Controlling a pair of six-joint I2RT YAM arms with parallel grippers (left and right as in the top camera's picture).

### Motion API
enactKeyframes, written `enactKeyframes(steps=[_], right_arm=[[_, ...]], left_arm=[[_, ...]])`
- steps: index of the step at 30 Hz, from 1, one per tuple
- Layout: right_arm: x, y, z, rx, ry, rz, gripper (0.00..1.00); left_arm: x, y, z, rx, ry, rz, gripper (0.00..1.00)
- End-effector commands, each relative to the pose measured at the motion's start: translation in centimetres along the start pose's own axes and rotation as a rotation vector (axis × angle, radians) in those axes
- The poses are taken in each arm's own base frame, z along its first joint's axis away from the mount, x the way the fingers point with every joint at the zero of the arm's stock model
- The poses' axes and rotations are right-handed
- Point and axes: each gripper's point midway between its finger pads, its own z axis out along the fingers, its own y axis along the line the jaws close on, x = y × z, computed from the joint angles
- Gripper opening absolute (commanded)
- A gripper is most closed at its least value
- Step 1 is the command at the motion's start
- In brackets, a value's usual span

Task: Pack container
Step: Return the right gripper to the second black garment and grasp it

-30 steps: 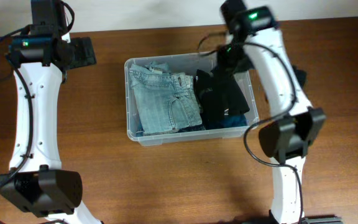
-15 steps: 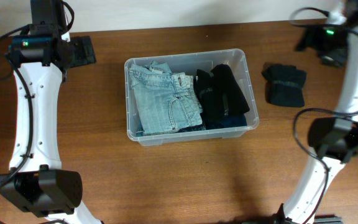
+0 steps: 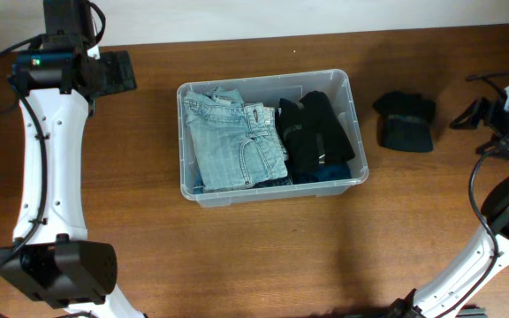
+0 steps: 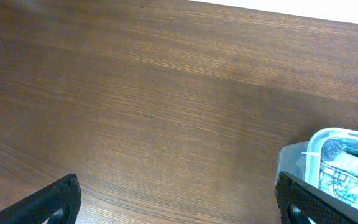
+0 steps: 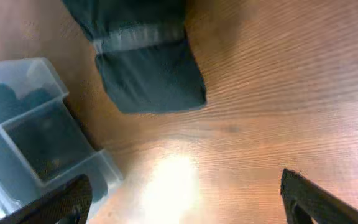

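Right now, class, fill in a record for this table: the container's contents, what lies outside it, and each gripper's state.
container: clear bin, mid-table, no lid
inside left: folded light blue jeans
inside right: black garment
outside: dark folded garment on table, right of container, not touching
left gripper: open, empty
right gripper: open, empty

It looked like a robotics laboratory: a white jointed left arm [image 3: 47, 168] and a white jointed right arm [image 3: 463, 268] stood at the near edge of a brown wood-grain table [image 3: 254, 256], a plain white wall [image 3: 237, 16] ran behind its far edge, and a large clear rectangular plastic container [image 3: 237, 195] held folded clothes [image 3: 237, 146].
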Motion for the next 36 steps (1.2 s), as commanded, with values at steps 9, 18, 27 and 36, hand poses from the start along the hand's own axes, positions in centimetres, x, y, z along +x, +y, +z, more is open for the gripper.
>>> enactKeyframes(steps=[9,18,27,36], right_arm=[[-2.6,3.2,5.4,-0.010,-0.062,-0.309,0.84],[-3.6,3.7,8.0,0.300,-0.041,-0.348,0.81],[-3.3,1.5,9.3,0.352,-0.013,-0.213,0.80],[-1.2,0.4,12.4,0.326,0.072,-0.146,0.59]], left_arm=[[-1.3,0.3,-1.0,0.005,-0.057,-0.022,0.99],[-1.4,0.2,-1.0,0.006,-0.061,-0.022,0.99],[-1.4,0.2,-1.0,0.006,-0.061,-0.022,0.99],[-1.4,0.2,-1.0,0.010,-0.060,-0.022,0.99]])
